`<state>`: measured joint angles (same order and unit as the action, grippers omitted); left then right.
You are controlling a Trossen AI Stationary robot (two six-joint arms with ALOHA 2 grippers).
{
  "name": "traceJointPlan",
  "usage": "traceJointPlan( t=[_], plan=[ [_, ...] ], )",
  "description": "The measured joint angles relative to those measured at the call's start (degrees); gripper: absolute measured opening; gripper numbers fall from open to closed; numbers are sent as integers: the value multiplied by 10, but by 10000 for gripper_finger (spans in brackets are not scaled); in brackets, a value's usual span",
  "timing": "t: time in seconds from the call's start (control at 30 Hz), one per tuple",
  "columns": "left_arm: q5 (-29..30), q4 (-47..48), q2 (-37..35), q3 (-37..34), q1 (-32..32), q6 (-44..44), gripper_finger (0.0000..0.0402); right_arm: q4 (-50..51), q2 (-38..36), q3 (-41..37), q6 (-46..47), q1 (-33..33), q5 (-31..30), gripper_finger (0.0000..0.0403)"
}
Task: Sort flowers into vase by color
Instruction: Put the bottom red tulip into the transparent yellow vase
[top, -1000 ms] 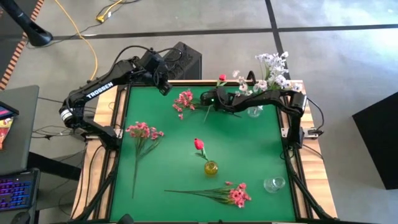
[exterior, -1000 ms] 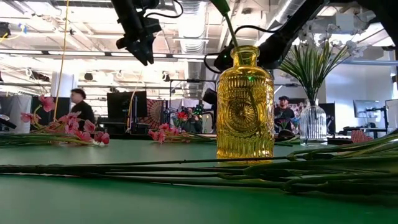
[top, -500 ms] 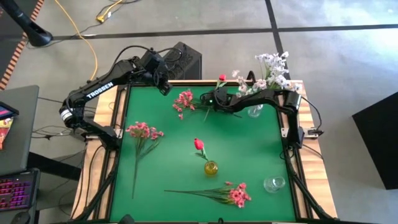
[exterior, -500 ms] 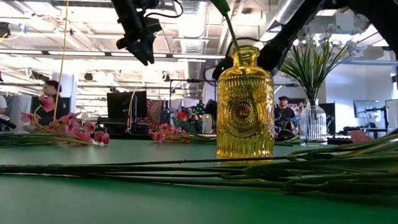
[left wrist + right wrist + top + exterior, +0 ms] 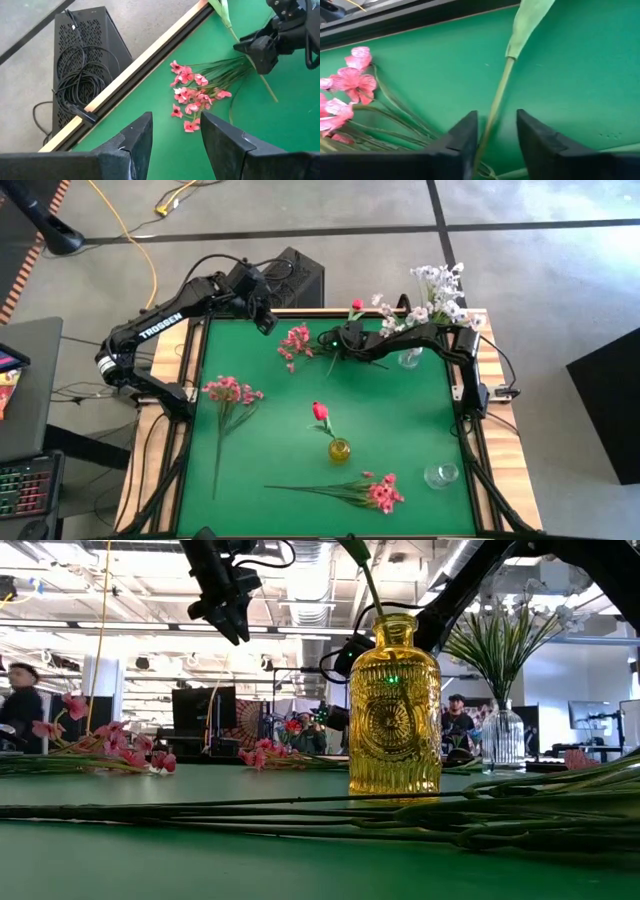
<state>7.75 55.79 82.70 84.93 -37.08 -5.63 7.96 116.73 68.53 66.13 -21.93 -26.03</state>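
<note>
A red tulip (image 5: 357,305) lies at the table's far edge, its green stem (image 5: 497,95) running toward the table's middle. My right gripper (image 5: 337,342) is low over that stem and open, one finger on each side of it (image 5: 496,119). A pink spray (image 5: 296,342) lies just to its left. My left gripper (image 5: 265,320) hangs open above the far left corner, with nothing between its fingers (image 5: 175,125). A yellow vase (image 5: 339,450) holds another red tulip (image 5: 320,412). A clear vase (image 5: 408,358) holds white flowers (image 5: 435,295). My right gripper comes slanting down from the table's right, its fingers across the tulip's stem (image 5: 490,125), which lies on the table. The stem runs close along one finger (image 5: 467,135). Whether it touches that finger I cannot tell.
Two more pink sprays lie on the green mat, one at the left (image 5: 230,390) and one near the front (image 5: 380,495). A small clear vase (image 5: 440,475) stands empty at the front right. A black box (image 5: 295,278) sits beyond the far edge.
My right gripper has sunk a little toward the table at the tulip's stem. The flowers and vases lie as before.
</note>
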Motion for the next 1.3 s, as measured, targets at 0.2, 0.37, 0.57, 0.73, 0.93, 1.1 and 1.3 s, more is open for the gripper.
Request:
traceJointPlan(
  t=[0.2, 0.37, 0.57, 0.73, 0.93, 1.1, 1.3],
  plan=[
    [1, 0, 0, 0, 0, 3, 155, -5, -3, 0, 1, 1, 13, 57],
    [1, 0, 0, 0, 0, 4, 155, -21, -17, -1, 1, 2, 16, 26],
    [-21, -20, 0, 0, 0, 4, 155, -52, -62, -1, -11, 2, 2, 39],
    [-119, -77, 0, 0, -6, -11, 155, -83, -124, -1, -68, 5, -11, 37],
    [-248, -150, -1, 0, -14, -48, 155, -110, -206, -1, -171, 26, -11, 31],
    [-294, -218, -21, 0, -2, -80, 155, -113, -274, -1, -239, 46, -11, 36],
    [-323, -392, -57, -60, 37, -150, 155, -119, -340, -1, -317, 82, 2, 32]
  ],
)
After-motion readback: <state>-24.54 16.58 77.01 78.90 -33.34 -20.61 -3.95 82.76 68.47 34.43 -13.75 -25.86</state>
